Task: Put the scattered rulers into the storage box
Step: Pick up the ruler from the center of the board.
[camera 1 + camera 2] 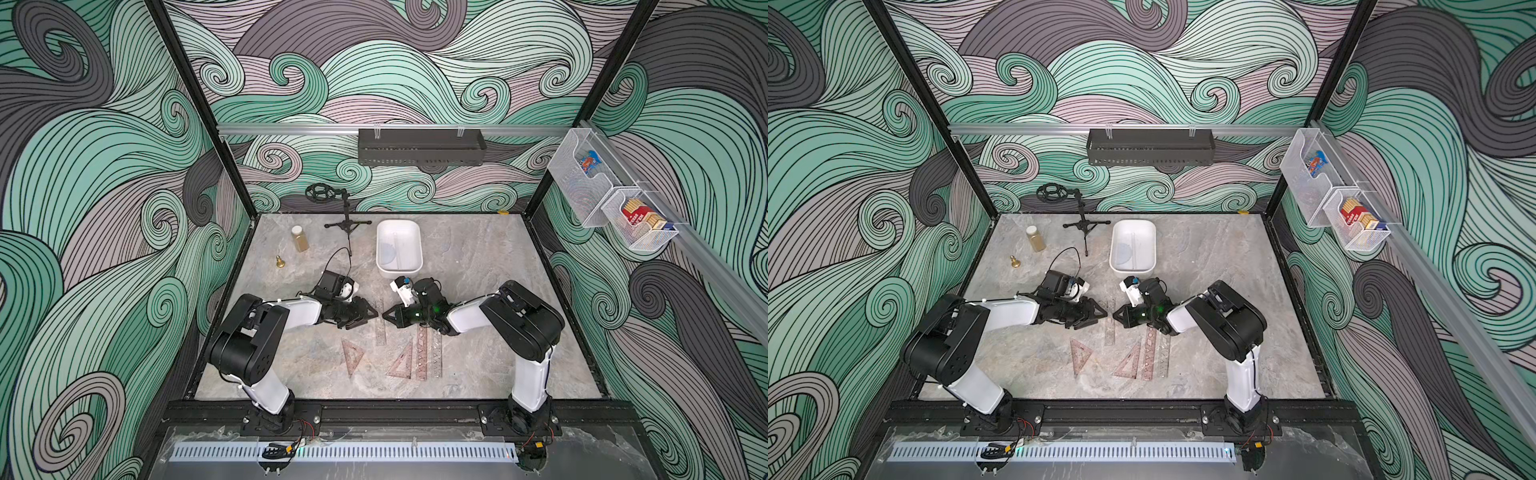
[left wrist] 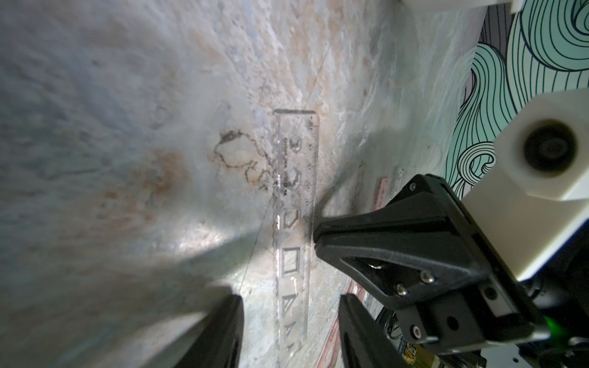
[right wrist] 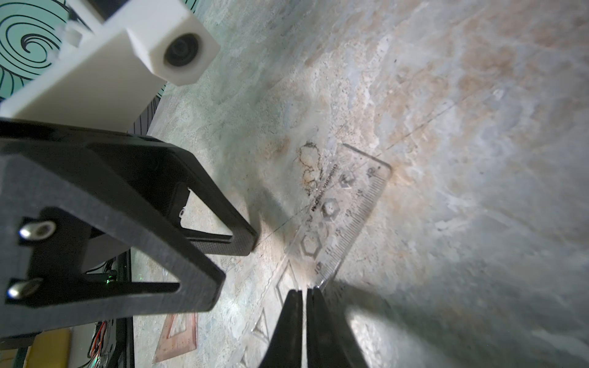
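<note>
Left gripper (image 2: 288,299): its own fingers sit closest to the lens in the left wrist view. They stand about half apart and clamp nothing, and the clear ruler (image 2: 294,223) lies flat on the table (image 2: 127,159) between them.
Right gripper (image 3: 304,291): the fingers are drawn together to a hairline gap, with the tips down at that ruler's long edge. Whether they pinch it cannot be told.
Ruler's place: in both top views the clear ruler (image 1: 380,326) lies at the table's middle, running front to back between the two facing grippers.
Other rulers: these lie nearer the front edge. There are two pinkish set squares (image 1: 352,356) (image 1: 404,363), then a pinkish-brown straight ruler (image 1: 422,353) with a second clear one (image 1: 435,355) just beside it.
Storage box (image 1: 397,272): it sits toward the back edge, about midway between the side edges and well apart from the loose rulers. A half-round protractor (image 1: 387,254) lies inside.
Back-left area: a lidded jar (image 1: 300,239), a small brass piece (image 1: 281,262) and a black stand (image 1: 347,224).
</note>
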Controlling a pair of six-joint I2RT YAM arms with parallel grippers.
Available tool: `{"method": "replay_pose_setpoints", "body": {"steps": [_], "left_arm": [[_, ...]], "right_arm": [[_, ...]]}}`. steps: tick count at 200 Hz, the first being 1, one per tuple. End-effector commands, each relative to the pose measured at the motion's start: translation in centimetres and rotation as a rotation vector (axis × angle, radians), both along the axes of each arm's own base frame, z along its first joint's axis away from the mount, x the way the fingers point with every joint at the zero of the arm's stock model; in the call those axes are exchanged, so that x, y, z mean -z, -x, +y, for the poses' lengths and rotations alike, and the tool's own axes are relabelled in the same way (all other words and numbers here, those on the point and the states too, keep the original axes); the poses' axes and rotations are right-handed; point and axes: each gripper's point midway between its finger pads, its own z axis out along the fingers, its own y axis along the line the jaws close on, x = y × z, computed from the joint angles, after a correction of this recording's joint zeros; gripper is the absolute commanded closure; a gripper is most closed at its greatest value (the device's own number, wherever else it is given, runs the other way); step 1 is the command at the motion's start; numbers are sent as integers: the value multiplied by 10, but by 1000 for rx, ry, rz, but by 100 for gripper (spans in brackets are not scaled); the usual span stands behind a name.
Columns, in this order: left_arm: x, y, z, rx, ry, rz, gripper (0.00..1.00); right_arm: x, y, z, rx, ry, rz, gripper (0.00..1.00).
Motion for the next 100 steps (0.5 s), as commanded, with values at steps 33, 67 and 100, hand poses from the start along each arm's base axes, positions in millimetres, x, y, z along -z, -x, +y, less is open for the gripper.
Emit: {"method": "replay_pose_setpoints", "body": {"steps": [33,67,100], "left_arm": [[25,9,10,-25,-63,67,47],[28,10,11,-24,-64,73,47],[30,11,11,-24,-63,77,47]], "right_arm": [[-14,-4,10,-17,-42,-21,90],[-12,-3,10,-17,-38,-20,90],[-3,1,10,-20,-28,0,91]]}}
